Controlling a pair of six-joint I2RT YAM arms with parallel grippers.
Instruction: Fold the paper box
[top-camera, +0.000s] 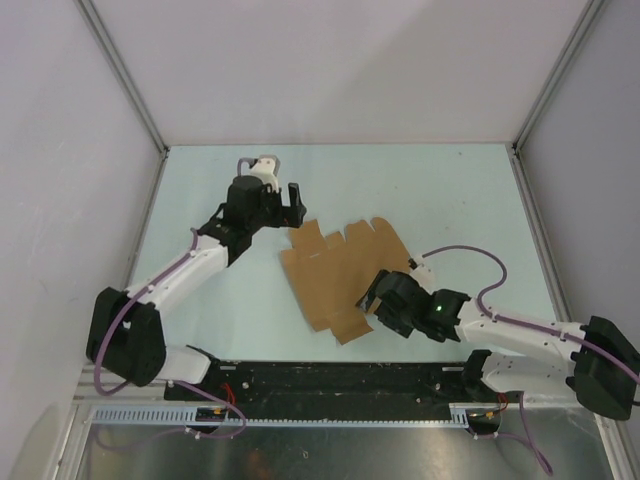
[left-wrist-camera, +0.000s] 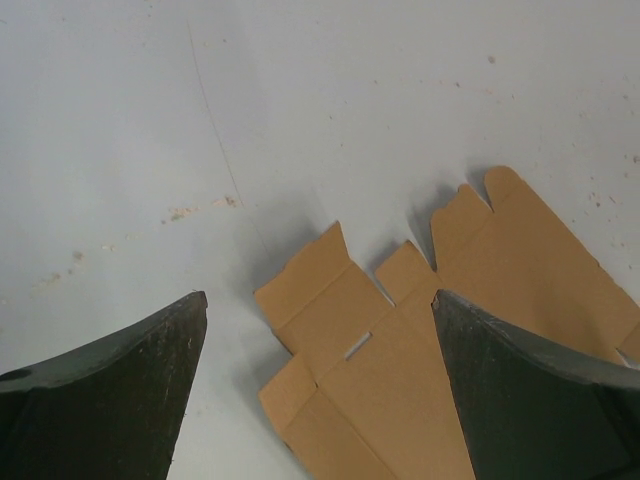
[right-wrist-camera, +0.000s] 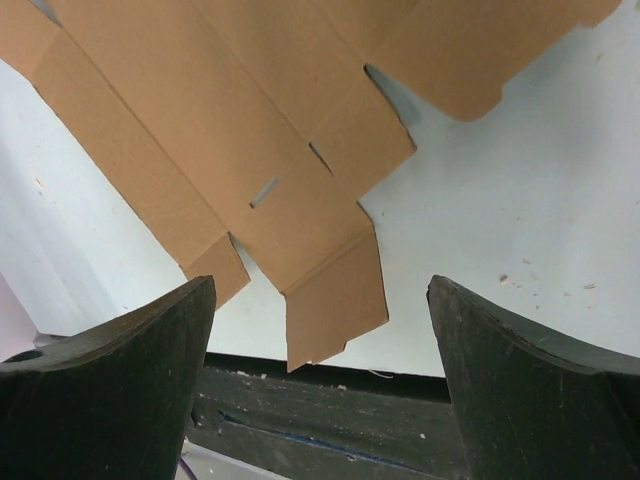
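The paper box (top-camera: 340, 272) lies as a flat brown die-cut sheet with tabs and creases in the middle of the pale table. My left gripper (top-camera: 290, 210) hovers open at the sheet's far left corner. In the left wrist view its dark fingers (left-wrist-camera: 130, 390) stand wide apart above the paper box (left-wrist-camera: 400, 360), with nothing between them. My right gripper (top-camera: 374, 300) is open over the sheet's near right edge. The right wrist view shows the paper box (right-wrist-camera: 250, 130) beyond the right gripper (right-wrist-camera: 320, 282), with one tab (right-wrist-camera: 335, 300) reaching toward the table's front edge.
A black rail (top-camera: 340, 380) runs along the near edge of the table (top-camera: 460, 200), also visible as the black rail (right-wrist-camera: 330, 400) under the right wrist. White walls with aluminium posts (top-camera: 125, 75) close in the left, back and right sides.
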